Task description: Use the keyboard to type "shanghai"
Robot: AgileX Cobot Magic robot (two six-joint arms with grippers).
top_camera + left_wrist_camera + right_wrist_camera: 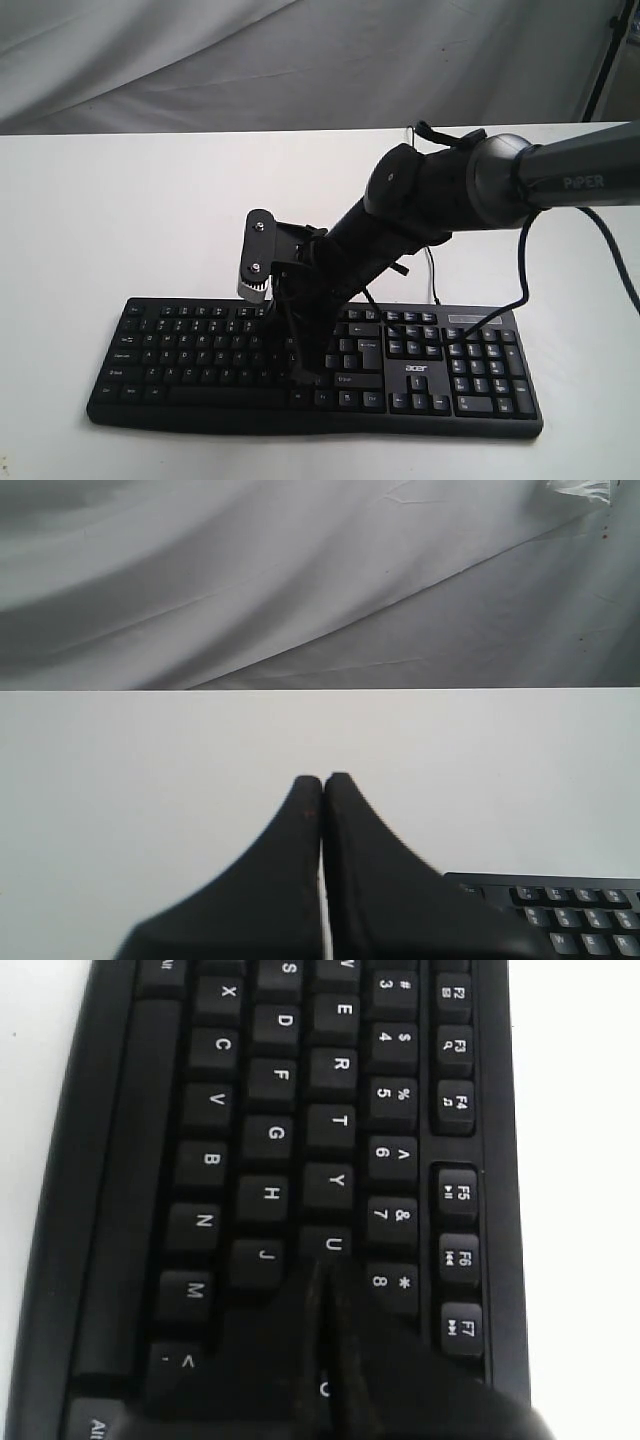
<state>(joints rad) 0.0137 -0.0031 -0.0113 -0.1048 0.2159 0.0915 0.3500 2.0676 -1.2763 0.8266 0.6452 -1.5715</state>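
Note:
The black keyboard (200, 350) lies across the front of the white table, with its number pad and "acer" logo to the right. My right gripper (278, 318) reaches in from the right and points down at the letter keys. In the right wrist view the right gripper (322, 1265) is shut, its tips at the edge of the U key (332, 1244) and covering the key between U and O of the keyboard (270, 1080). My left gripper (322, 780) is shut on nothing above bare table, with a corner of the keyboard (570, 920) beside it.
The right arm (470, 180) stretches over the keyboard's right half, and a black cable (522, 270) loops down from it. A thin keyboard cable (432, 280) runs back across the table (100, 220). A grey cloth backdrop (300, 60) hangs behind.

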